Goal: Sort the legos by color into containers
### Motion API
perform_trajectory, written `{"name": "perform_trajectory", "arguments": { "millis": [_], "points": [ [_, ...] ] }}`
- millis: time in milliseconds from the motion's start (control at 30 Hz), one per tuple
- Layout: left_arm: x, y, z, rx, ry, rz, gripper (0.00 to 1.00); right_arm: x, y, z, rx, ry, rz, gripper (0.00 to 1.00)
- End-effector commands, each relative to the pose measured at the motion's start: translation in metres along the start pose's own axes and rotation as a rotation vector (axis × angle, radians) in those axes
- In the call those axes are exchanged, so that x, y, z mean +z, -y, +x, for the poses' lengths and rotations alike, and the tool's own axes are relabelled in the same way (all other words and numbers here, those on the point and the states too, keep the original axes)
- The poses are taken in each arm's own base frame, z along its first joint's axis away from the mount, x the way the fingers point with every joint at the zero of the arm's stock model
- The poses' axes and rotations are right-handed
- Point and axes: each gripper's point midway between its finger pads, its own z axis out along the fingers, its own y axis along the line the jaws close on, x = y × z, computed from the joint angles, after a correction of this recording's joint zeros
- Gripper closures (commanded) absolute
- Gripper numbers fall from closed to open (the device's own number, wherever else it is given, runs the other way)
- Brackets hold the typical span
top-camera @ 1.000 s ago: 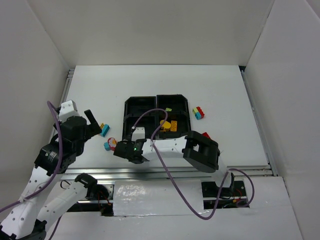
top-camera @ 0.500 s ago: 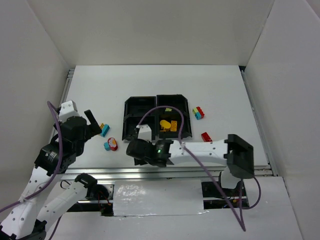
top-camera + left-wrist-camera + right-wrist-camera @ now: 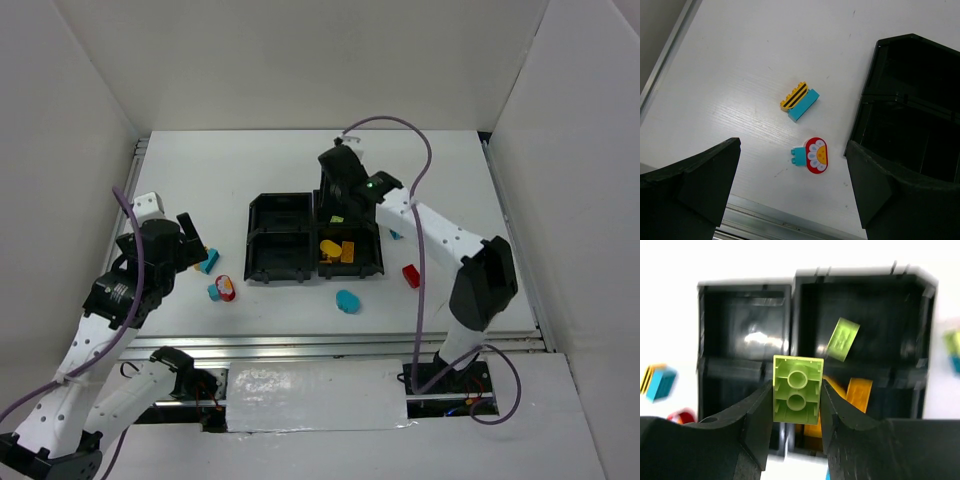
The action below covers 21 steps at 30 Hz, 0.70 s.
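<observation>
1. Stretches the right arm far forward, elbow high, wrist tipped down over the black tray (image 3: 283,213).
2. Clamps a lime green brick (image 3: 798,389) in the right gripper (image 3: 797,405), hollow underside towards the wrist camera, above the tray.
3. Shows a second lime brick (image 3: 842,339) in the far right compartment, yellow-orange bricks (image 3: 338,249) in the near right one.
4. Hangs the left arm bent beside the tray's left side, left gripper (image 3: 795,185) spread wide and grasping nothing, above a striped yellow-and-cyan brick (image 3: 800,101) and a red flower piece (image 3: 811,155).
5. On the table by the tray's near right corner: a cyan rounded brick (image 3: 347,300), a red brick (image 3: 411,275).
6. At the blurred right edge of the right wrist view: a stack (image 3: 954,347), seemingly lime over cyan.
</observation>
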Motion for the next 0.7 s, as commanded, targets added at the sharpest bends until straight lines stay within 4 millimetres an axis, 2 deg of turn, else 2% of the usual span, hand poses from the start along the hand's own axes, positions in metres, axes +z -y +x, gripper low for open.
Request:
{"name": "perform_trajectory", "arguments": {
  "millis": [0, 33, 67, 200, 333, 667],
  "points": [
    [0.001, 0.005, -0.007, -0.005, 0.027, 0.030, 0.01, 0.022, 0.014, -0.020, -0.082, -0.052, 0.034, 1.00],
    [0.001, 0.005, -0.007, -0.004, 0.026, 0.029, 0.00, 0.025, 0.014, -0.029, -0.078, -0.040, 0.038, 1.00],
    [0.000, 0.005, -0.007, -0.006, 0.028, 0.029, 0.00, 0.035, 0.020, -0.029, -0.075, -0.057, 0.050, 1.00],
    [-0.001, 0.005, -0.009, -0.011, 0.034, 0.035, 0.00, 0.054, 0.033, -0.028, -0.079, -0.101, 0.076, 1.00],
    [-0.001, 0.003, -0.008, -0.012, 0.034, 0.029, 0.01, 0.064, 0.046, -0.023, -0.078, -0.124, 0.102, 1.00],
    [-0.003, 0.004, -0.009, -0.016, 0.040, 0.044, 0.00, 0.064, 0.047, -0.022, -0.070, -0.132, 0.091, 1.00]
  ]
}}
